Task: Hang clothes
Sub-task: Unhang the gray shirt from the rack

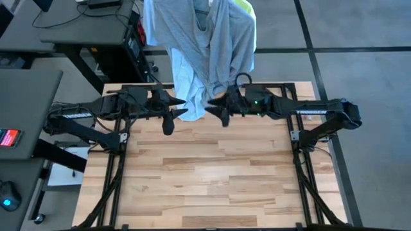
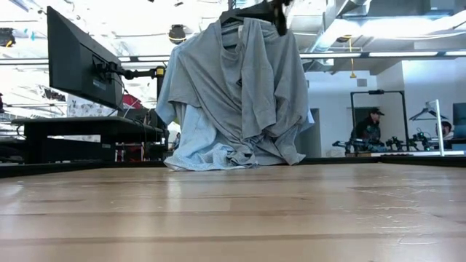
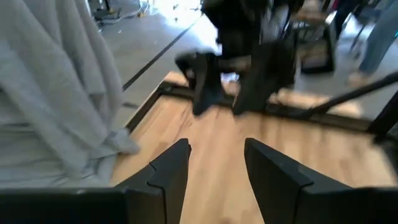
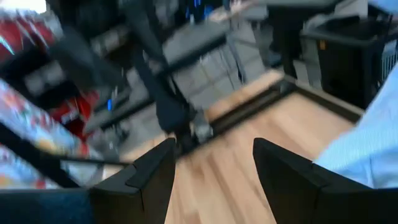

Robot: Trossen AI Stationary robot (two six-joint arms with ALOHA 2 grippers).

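Left wrist view is showing me my left gripper with its jaws standing apart and holding nothing, bare table between the fingers and the grey T-shirt hanging just beside them. Right wrist view is showing the same for my right gripper: jaws spread and empty over the wood, with a patch of the pale blue collared shirt near one finger.

From above, I am seeing the left gripper and the right gripper facing each other across the far part of the table, the draped clothes hanging down between them.

The grey T-shirt is hanging on a dark hanger, and its lower folds are resting on the table's far edge. The pale blue collared shirt is hanging behind it and bunching on the wood. A strip of the neon-yellow T-shirt is peeking out behind both.

Beyond the table, a monitor and a person are showing in the room.
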